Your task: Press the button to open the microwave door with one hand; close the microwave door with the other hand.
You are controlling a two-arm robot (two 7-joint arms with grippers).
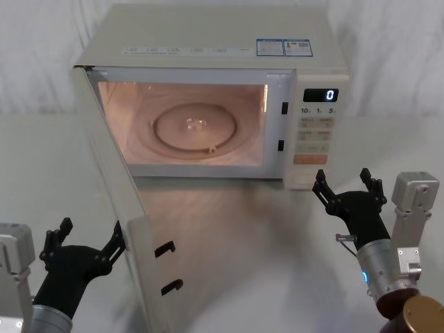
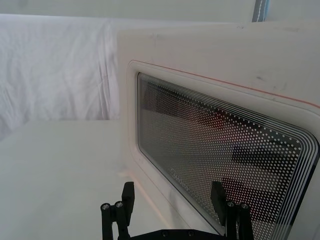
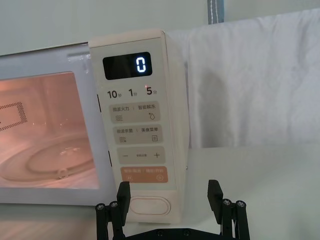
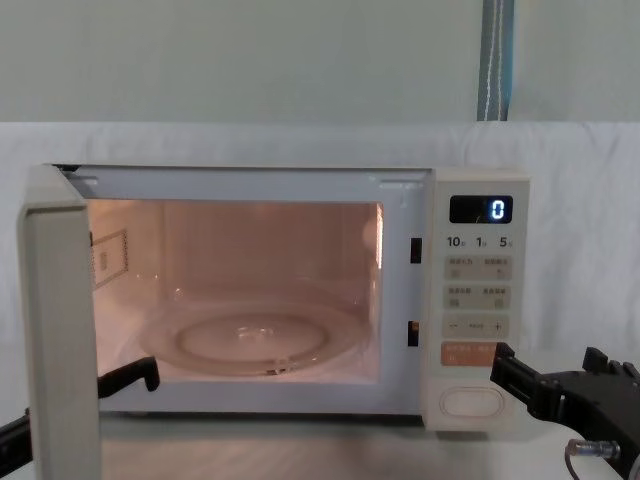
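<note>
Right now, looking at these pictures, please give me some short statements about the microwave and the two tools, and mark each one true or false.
1. The microwave door stands open and the inside is lit. True.
2. The display shows 5. False: it shows 0.
3. The right tool is shut on the open button. False: its fingers are spread and it holds nothing, just in front of the control panel.
4. The left tool is on the outer side of the open door, fingers spread. True.
5. A cup stands on the glass turntable. False: nothing stands on it.
</note>
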